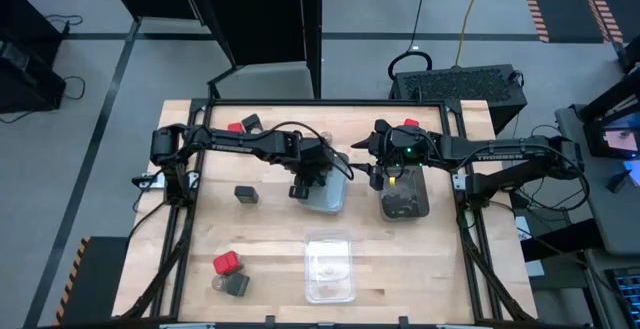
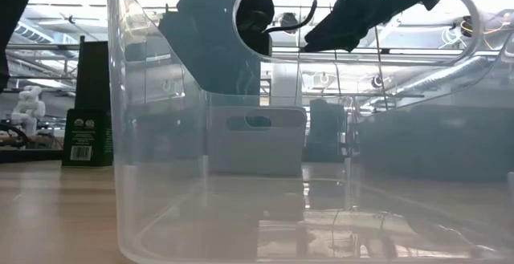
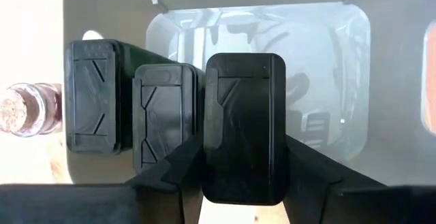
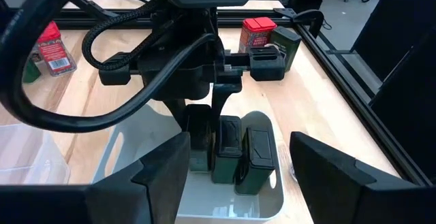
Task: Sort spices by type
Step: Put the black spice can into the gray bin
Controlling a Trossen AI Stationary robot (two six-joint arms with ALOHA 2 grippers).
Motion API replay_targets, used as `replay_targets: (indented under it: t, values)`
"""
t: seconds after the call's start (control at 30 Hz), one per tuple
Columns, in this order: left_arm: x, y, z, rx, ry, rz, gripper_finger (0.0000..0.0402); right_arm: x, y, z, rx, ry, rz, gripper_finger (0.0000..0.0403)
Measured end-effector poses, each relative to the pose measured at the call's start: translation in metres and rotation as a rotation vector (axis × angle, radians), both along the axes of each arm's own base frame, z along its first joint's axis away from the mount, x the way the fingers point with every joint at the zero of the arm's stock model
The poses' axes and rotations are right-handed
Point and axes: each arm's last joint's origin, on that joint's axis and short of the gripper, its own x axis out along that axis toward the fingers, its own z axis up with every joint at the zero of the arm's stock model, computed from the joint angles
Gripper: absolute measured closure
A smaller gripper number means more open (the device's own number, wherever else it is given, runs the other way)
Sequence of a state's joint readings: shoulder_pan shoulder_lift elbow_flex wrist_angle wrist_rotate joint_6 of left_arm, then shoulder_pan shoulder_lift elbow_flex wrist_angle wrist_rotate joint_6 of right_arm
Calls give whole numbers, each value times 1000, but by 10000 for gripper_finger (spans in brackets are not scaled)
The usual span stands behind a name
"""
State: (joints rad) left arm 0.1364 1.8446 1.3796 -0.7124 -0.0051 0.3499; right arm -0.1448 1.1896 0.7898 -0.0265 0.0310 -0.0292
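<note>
At the near edge of the table point(image 1: 270, 269), a clear empty tray point(image 1: 329, 266) sits toward the centre, with a red block point(image 1: 227, 263) and a dark block point(image 1: 238, 285) just beside each other to the left. Farther in, a single dark block point(image 1: 246, 195) lies alone on the wood. At mid-table, the left gripper point(image 1: 311, 184) hangs over a clear tray point(image 1: 328, 197); the left wrist view shows its fingers around a black block point(image 3: 244, 129), positioned upright next to two more black blocks point(image 3: 129, 105) standing side by side in that tray. A small jar with a tan top point(image 3: 27, 108) lies just outside the tray wall. The right gripper point(image 1: 392, 174) hovers above the dark smoky tray point(image 1: 404, 199), fingers set wide apart with nothing between them. At the far edge, a red block point(image 1: 236, 126) and a dark block point(image 1: 251, 122) rest near the left arm's base, and another red block point(image 1: 410, 123) lies behind the right arm.
</note>
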Motion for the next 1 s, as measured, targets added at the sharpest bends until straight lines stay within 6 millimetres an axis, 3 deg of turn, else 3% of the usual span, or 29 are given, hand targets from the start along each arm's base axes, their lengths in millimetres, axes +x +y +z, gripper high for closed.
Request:
replay_targets:
  t: [1.0]
  values:
    - [-2, 0, 0, -9, 16, 2, 239, 0, 0, 0, 3, 1, 0, 165]
